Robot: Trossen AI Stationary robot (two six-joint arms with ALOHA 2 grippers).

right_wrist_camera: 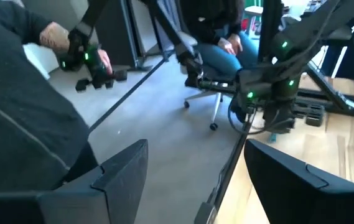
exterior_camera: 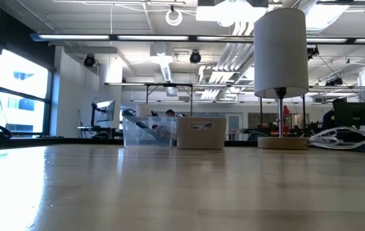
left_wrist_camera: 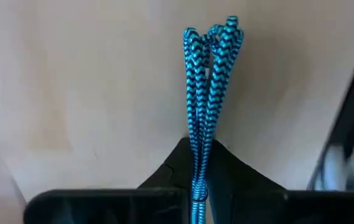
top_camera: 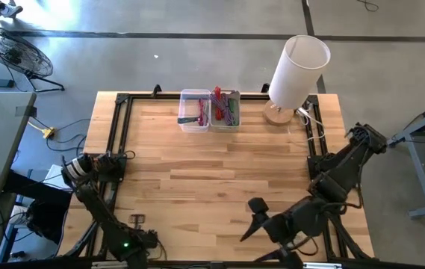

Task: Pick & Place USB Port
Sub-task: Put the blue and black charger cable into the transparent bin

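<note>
A blue-and-black braided cable (left_wrist_camera: 209, 93), folded into a bundle of several strands, shows in the left wrist view and, as a tiny blue bit, in the right wrist view, its looped end (left_wrist_camera: 217, 34) ahead of the fingers over the wooden table. My left gripper (left_wrist_camera: 198, 155) is shut on it and sits at the table's near-left corner (top_camera: 136, 221). My right gripper (right_wrist_camera: 195, 149) is open and holds nothing. It hovers near the near edge, right of the middle (top_camera: 253, 217), and faces the left arm (right_wrist_camera: 270, 93). The high view does not show the cable. My left gripper pinches the folded cable bundle between its two fingers, with the strands (left_wrist_camera: 199, 168) running along the fingers and out past their tips. Several strands lie side by side in the hold. The looped end is free ahead of the fingers; whether it touches the table, I cannot tell.
Two small bins stand at the far edge: a clear one (top_camera: 194, 110) and one holding red and other cables (top_camera: 225, 109). A white lamp (top_camera: 296, 71) stands at the far-right corner. The middle of the wooden table (top_camera: 219, 172) is bare. People sit beyond the table's left side (right_wrist_camera: 220, 37).
</note>
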